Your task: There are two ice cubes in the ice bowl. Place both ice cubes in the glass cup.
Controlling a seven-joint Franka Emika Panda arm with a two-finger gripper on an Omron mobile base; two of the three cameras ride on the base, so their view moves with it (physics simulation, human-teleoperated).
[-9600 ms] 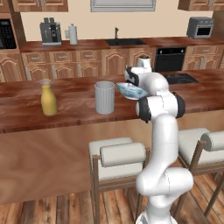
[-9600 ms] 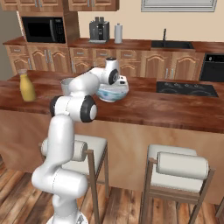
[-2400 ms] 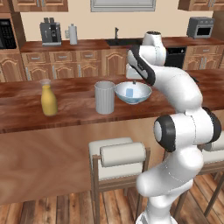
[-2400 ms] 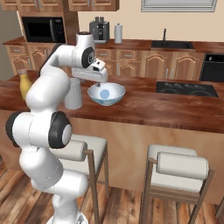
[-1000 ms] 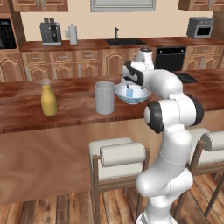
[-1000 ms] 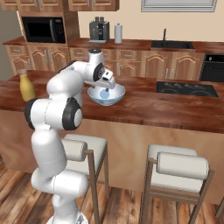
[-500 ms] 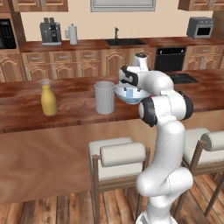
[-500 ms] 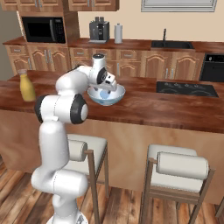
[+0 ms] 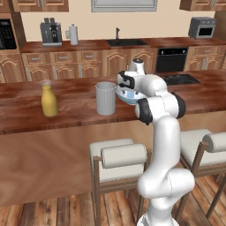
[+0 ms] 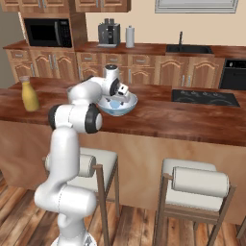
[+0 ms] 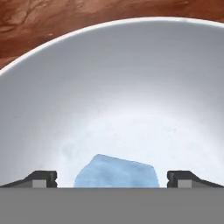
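Observation:
The white ice bowl point(image 9: 135, 99) stands on the wooden counter, just right of the tall grey-white glass cup point(image 9: 106, 98). My gripper point(image 9: 128, 90) reaches down inside the bowl point(image 10: 118, 110). In the hand view the bowl's pale inner wall point(image 11: 109, 78) curves around a single pale blue ice cube point(image 11: 116, 169) lying on the bottom. My gripper point(image 11: 113, 179) is open, its two dark fingertips point(image 11: 43, 178) set wide apart on either side of that cube, not touching it. A second cube is hidden from me.
A yellow bottle point(image 9: 49, 99) stands on the counter left of the cup, also seen at the far left as the bottle point(image 10: 30, 96). Two stools point(image 9: 119, 155) sit under the counter's near edge. A black cooktop point(image 10: 204, 97) lies to the right.
Over the last second the hand has sunk lower into the bowl and the arm has folded closer over it. Bowl, cup and bottle have stayed put.

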